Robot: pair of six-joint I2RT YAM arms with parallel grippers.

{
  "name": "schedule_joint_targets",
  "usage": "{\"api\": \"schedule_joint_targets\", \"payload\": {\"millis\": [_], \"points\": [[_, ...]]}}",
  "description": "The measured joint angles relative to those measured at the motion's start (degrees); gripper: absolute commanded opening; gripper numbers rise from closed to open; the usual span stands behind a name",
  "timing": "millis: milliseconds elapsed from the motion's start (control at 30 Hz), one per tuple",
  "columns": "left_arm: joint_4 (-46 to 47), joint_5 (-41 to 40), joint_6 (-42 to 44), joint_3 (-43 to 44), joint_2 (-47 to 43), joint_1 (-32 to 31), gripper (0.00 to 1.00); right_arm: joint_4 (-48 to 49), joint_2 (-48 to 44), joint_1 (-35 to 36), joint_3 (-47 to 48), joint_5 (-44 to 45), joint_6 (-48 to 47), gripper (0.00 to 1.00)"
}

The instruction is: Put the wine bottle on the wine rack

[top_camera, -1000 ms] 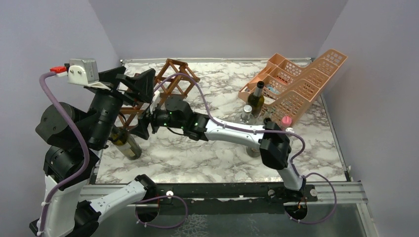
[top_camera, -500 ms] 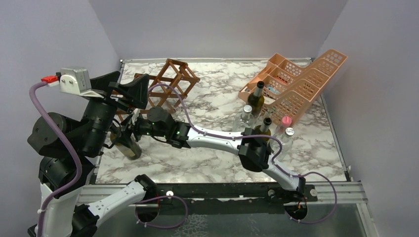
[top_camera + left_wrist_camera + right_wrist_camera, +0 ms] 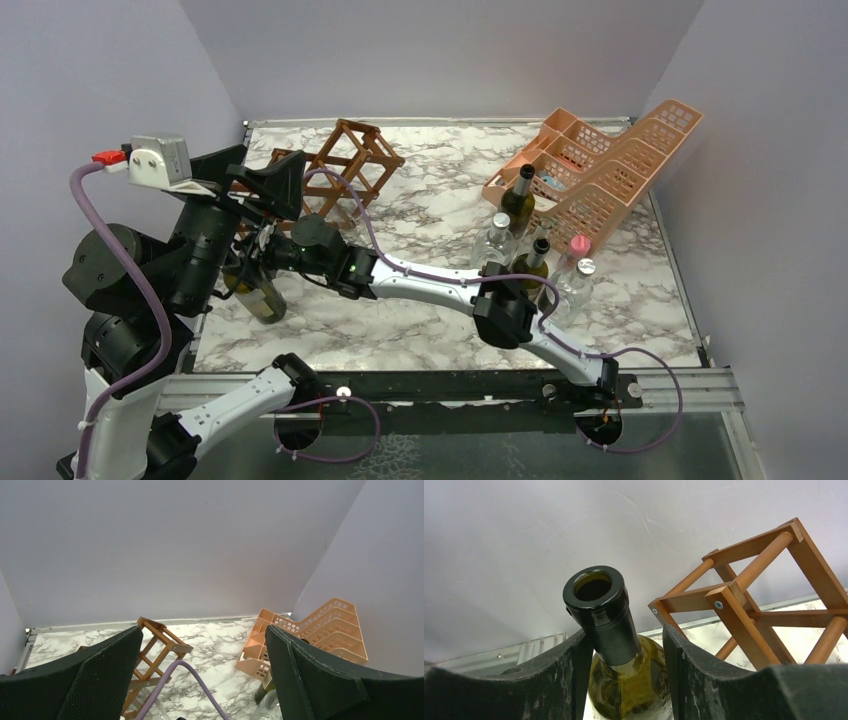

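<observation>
The wine bottle (image 3: pixel 624 680) is of olive-green glass, with a black sleeve on the neck and an open mouth. Its neck sits between my right fingers (image 3: pixel 549 680). The wine rack (image 3: pixel 345 165), brown wooden slats forming diamond cells, stands just beside it at the table's far left.

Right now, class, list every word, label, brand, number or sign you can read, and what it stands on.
None can be read.
The wine bottle in the right claw shows no label.
The wine rack is bare wood.
The bottles beside the peach basket are too small to tell.
</observation>
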Motion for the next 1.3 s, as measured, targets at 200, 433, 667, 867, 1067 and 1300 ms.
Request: {"api": "schedule_joint_targets", "payload": {"millis": [200, 433, 667, 867, 1067, 1300], "points": [[-0.3, 0.0, 0.0, 0.0, 0.8, 0.0, 0.99, 0.7, 0.0, 0.1, -0.2, -0.3, -1.9, 0.36], [-0.5, 0.0, 0.0, 0.0, 1.3, 0.0, 0.99, 6.0, -3.3, 0.5, -7.4, 0.4, -5.0, 0.26], [-0.7, 0.0, 0.0, 0.0, 1.4, 0.0, 0.99, 9.4, -12.5, 0.7, -21.6, 2.9, -6.3, 0.21], [-0.7, 0.0, 0.0, -0.2, 1.4, 0.0, 0.99, 10.6, -21.2, 0.7, -33.6, 6.3, -6.4, 0.15], [-0.7, 0.0, -0.5, -1.9, 1.4, 0.0, 0.99, 9.8, -29.7, 0.8, -43.8, 10.9, -6.5, 0.12], [-0.6, 0.0, -1.3, -6.4, 1.4, 0.0, 0.99, 0.6, -42.6, 0.8, -54.1, 14.3, -11.6, 0.19]]}}
